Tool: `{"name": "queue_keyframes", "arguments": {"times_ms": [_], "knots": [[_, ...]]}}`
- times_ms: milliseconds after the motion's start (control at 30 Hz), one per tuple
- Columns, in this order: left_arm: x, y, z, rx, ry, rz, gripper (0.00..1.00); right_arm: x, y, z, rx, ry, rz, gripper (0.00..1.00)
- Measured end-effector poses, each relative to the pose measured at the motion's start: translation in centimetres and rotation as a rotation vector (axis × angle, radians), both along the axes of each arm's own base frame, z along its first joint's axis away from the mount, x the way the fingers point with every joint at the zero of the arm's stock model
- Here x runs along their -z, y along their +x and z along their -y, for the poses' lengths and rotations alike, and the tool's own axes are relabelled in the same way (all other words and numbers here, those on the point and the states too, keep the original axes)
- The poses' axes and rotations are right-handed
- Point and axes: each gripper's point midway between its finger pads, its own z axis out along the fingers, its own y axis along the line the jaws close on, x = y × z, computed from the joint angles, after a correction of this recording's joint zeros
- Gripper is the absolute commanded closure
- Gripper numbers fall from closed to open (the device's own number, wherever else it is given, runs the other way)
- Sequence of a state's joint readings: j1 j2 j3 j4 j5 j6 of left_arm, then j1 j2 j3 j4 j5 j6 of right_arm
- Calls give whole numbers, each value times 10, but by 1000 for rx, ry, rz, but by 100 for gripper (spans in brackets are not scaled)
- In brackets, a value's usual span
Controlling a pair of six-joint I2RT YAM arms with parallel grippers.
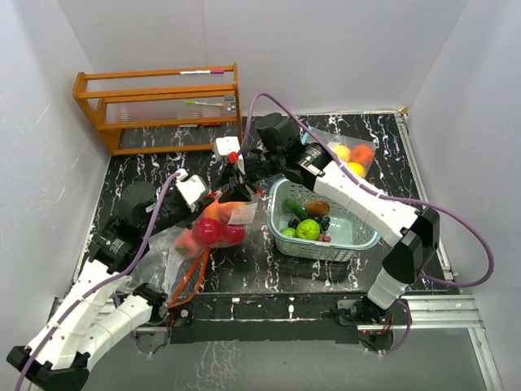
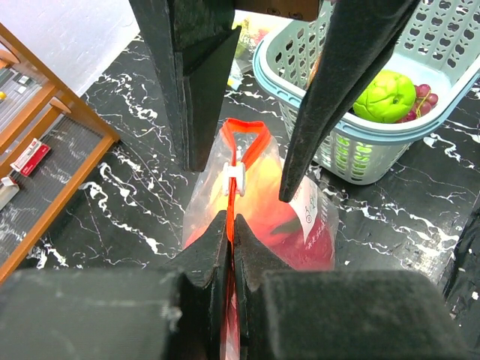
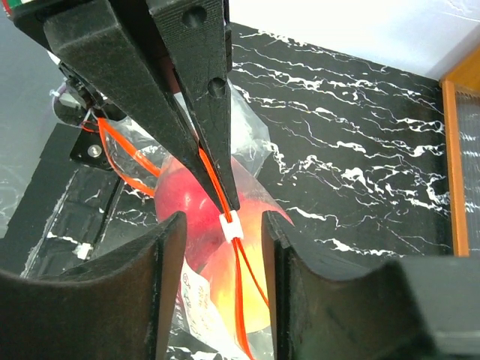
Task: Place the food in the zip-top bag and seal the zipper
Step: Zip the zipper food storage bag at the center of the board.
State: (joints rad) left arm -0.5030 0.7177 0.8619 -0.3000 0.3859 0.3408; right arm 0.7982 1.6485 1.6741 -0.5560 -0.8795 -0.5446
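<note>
The clear zip-top bag (image 1: 213, 230) hangs over the table with a red fruit (image 3: 180, 199) and a peach-yellow fruit (image 3: 225, 292) inside. My left gripper (image 2: 229, 219) is shut on the bag's orange zipper strip (image 2: 229, 154), pinching it just behind the white slider (image 2: 234, 180). My right gripper (image 3: 223, 221) is open, one finger on each side of the slider (image 3: 231, 225), with a gap on both sides. From above, both grippers meet over the bag: left gripper (image 1: 218, 198), right gripper (image 1: 236, 181). More food, including a green fruit (image 1: 308, 230), lies in the teal basket.
The teal slatted basket (image 1: 358, 243) stands just right of the bag. A second clear bag with orange and yellow fruits (image 1: 352, 156) lies at the back right. A wooden rack (image 1: 163, 106) stands at the back left. Loose plastic and an orange strip (image 1: 189, 281) trail toward the near edge.
</note>
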Motion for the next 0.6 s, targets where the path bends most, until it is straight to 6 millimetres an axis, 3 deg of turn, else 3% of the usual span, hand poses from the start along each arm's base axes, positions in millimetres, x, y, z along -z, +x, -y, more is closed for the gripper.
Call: {"name": "queue_keyframes", "arguments": {"times_ms": [100, 267, 600], "knots": [[-1, -1, 0, 0, -2, 4, 100, 2, -1, -3, -16, 4, -10, 58], [-3, -1, -1, 0, -5, 9, 100, 11, 0, -7, -34, -7, -36, 82], [-3, -2, -1, 0, -6, 10, 100, 13, -1, -8, -32, -12, -59, 91]]}}
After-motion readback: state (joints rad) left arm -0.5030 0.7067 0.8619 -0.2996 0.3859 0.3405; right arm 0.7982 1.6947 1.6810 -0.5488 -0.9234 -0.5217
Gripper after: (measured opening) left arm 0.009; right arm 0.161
